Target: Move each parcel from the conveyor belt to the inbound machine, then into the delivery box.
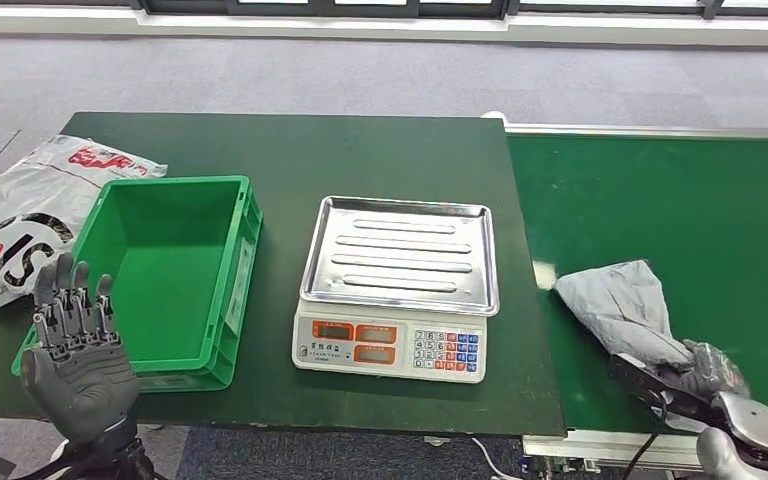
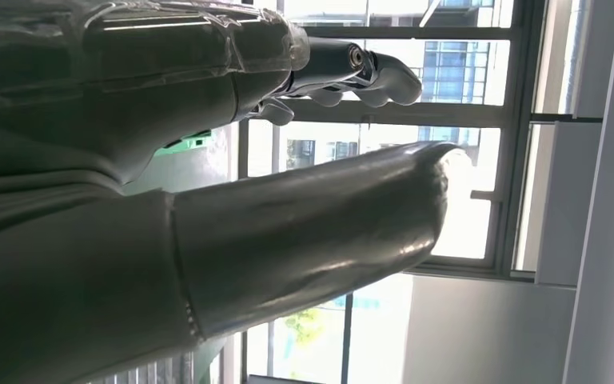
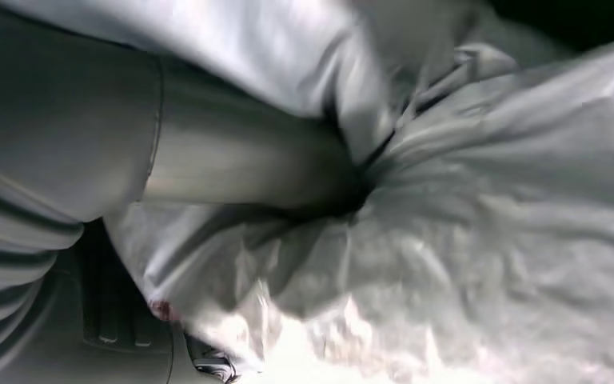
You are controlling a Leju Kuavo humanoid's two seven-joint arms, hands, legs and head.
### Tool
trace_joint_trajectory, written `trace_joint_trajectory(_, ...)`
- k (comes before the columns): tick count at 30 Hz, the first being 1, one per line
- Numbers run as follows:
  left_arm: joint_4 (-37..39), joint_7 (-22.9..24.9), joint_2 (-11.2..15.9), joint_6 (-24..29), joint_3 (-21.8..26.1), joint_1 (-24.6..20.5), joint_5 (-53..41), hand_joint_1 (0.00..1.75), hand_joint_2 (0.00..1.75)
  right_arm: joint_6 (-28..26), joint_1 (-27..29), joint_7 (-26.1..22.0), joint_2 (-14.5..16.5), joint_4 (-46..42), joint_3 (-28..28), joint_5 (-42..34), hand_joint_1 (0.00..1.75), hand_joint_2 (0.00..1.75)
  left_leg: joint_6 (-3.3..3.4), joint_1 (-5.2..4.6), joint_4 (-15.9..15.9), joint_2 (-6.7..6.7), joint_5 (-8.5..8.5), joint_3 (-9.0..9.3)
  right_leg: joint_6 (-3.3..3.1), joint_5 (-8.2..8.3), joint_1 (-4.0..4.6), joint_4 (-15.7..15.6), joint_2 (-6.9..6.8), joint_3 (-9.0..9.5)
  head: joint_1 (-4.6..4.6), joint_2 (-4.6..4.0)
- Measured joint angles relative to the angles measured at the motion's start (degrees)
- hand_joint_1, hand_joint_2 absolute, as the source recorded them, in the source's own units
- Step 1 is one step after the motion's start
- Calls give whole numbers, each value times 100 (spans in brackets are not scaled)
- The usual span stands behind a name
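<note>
At the belt's near edge, right hand (image 1: 705, 375): closed on the grey parcel (image 1: 625, 300), thumb dug into a fold of its film in the right wrist view.
Parcel: a soft, crumpled grey plastic bag, held up off the belt (image 1: 680, 200) near its near-left corner.
Left hand (image 1: 75, 345): open, fingers spread and upright, holding nothing, at the desk's near-left corner just in front of the crate (image 1: 230, 290).
Risk: slick film may slip from the grip or the slack end drag on the desk edge on the way to the scale (image 1: 400, 285).
Scale: ribbed steel tray, flat and shiny, mid-desk near the front edge.
Crate: rigid green plastic, rectangular, nothing inside it.
Desk (image 1: 360, 150): dark green, matte.
Far-left corner, white bag (image 1: 20, 220): glossy, printed, overhanging the edge.
</note>
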Motion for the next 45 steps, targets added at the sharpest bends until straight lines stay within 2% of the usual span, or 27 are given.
trace_joint_trajectory(7,-163,-59,-119,-22,0,186,-43,0,0,-1228,-362,265,506,-258,-56,412,175,175,2,0,0,-2,2,21,-1,-1,0,0,-1,-5,-1,0)
trace_joint_trajectory(12,-167,-104,-153,-22,0,204,-26,0,0,-2168,-554,98,735,-491,-321,364,175,175,4,-1,0,-12,4,20,0,-1,-1,0,-12,-2,-1,0)
trace_joint_trajectory(16,-128,-125,-153,-28,0,178,28,0,0,-2650,-725,-154,831,-693,-558,226,175,175,4,-2,0,-11,4,20,0,0,-2,0,-10,-3,-1,0)
trace_joint_trajectory(20,-66,-140,-152,-32,0,140,45,0,0,-2747,-908,-395,906,-791,-685,73,175,175,4,-2,1,-11,4,20,1,0,-2,0,-9,-2,0,0)
trace_joint_trajectory(23,29,-143,-147,-68,-10,7,86,0,0,-2733,-1200,-886,1051,-726,-649,-174,175,175,3,-2,0,-3,3,-14,0,1,-2,1,-3,-4,1,0)
trace_joint_trajectory(26,206,-115,-133,-129,-69,-241,189,0,0,-2565,-1734,-1243,1399,-454,-392,-378,175,175,-3,2,-2,29,5,-18,-8,6,3,3,28,-6,1,0)
trace_joint_trajectory(29,416,-52,-109,-256,-169,-481,275,0,0,-2383,-2171,-1306,1905,-54,57,-517,175,175,-24,14,-3,41,21,24,-21,20,14,5,45,-12,0,0)
trace_joint_trajectory(34,797,13,-57,-407,-345,-792,292,0,0,-2262,-2474,-1448,2694,614,785,-889,175,175,-40,24,-3,18,33,32,-29,23,24,10,30,-15,-1,0)
trace_joint_trajectory(38,1011,21,-14,-437,-415,-903,323,0,0,-2243,-2518,-1534,3023,958,1154,-1138,175,175,-41,26,-3,12,33,26,-31,21,26,9,23,-16,-1,0)
trace_joint_trajectory(42,1123,44,9,-438,-424,-955,365,0,0,-2178,-2523,-1571,3155,1175,1378,-1296,175,175,-39,23,-3,13,32,24,-30,21,23,6,24,-16,-1,0)
trace_joint_trajectory(43,1145,57,11,-439,-424,-969,371,0,0,-2175,-2523,-1572,3182,1222,1419,-1314,137,175,-38,23,-3,13,31,23,-30,21,23,4,24,-16,-1,0)
trace_joint_trajectory(45,1181,84,11,-438,-424,-1005,379,0,0,-2188,-2526,-1533,3225,1312,1484,-1330,50,175,-38,22,-2,12,31,23,-30,22,22,3,23,-15,-1,0)
